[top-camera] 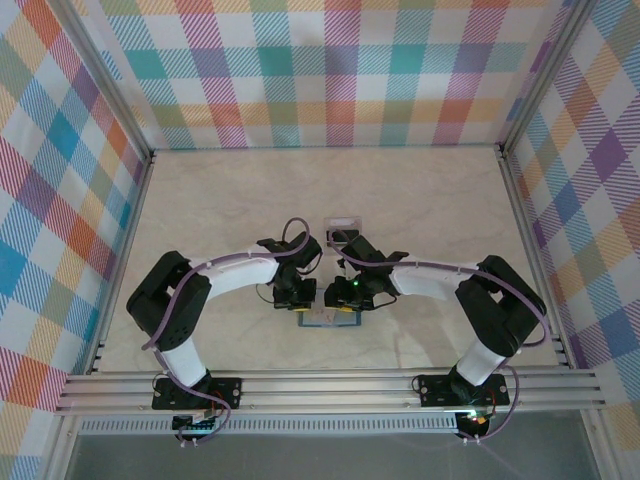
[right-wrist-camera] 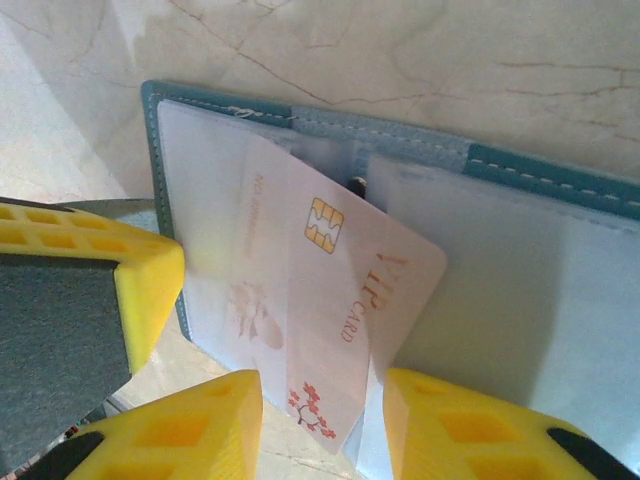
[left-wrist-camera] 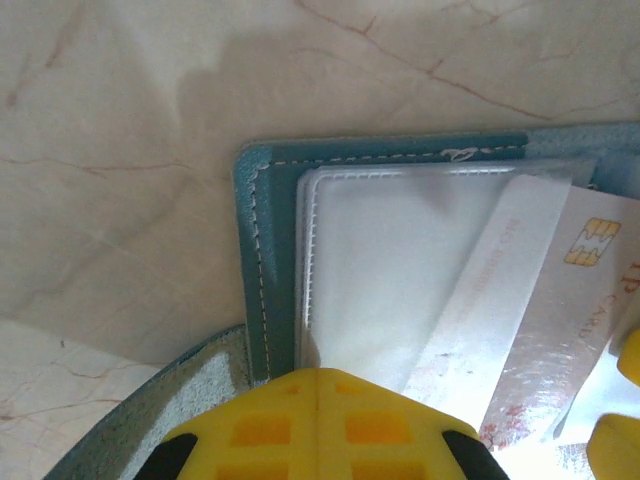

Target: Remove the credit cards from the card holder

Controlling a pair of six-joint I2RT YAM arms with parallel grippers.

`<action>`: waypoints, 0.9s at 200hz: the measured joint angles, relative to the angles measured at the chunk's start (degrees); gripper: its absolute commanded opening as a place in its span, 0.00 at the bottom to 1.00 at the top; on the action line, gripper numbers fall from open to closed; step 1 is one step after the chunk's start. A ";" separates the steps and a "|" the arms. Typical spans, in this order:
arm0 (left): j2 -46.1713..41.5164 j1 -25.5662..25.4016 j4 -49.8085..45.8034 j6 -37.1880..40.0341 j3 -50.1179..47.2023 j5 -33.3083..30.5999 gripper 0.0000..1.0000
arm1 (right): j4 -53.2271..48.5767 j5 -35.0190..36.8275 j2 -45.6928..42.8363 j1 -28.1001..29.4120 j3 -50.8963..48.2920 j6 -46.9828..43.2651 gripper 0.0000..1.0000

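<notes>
The teal card holder [top-camera: 325, 318] lies open on the table near the front edge, its clear pockets [left-wrist-camera: 400, 270] facing up. One credit card [right-wrist-camera: 340, 300], white with a gold chip and red "VIP CARD" lettering, sticks out slantwise from a pocket; it also appears in the left wrist view [left-wrist-camera: 560, 290]. My right gripper [right-wrist-camera: 322, 385] is open, a yellow finger on each side of the card's lower corner, not touching it. My left gripper [left-wrist-camera: 318, 372] is shut, its tips resting on the holder's left half by the teal border [left-wrist-camera: 255, 200].
A small clear tray [top-camera: 343, 222] sits on the marble table just behind the two grippers. Both arms [top-camera: 230, 272] curve inward and meet over the holder. Checked walls enclose the table on three sides, and a metal rail [top-camera: 330, 385] runs along the front.
</notes>
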 measured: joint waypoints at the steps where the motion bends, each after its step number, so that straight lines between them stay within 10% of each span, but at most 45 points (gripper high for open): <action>1: -0.04 0.00 0.00 0.02 0.00 0.00 0.02 | 0.00 -0.04 0.00 0.00 0.00 0.00 0.38; 180: 3.98 0.00 -0.04 0.33 3.13 3.13 0.02 | 1.90 1.03 1.77 0.00 -1.68 0.04 0.28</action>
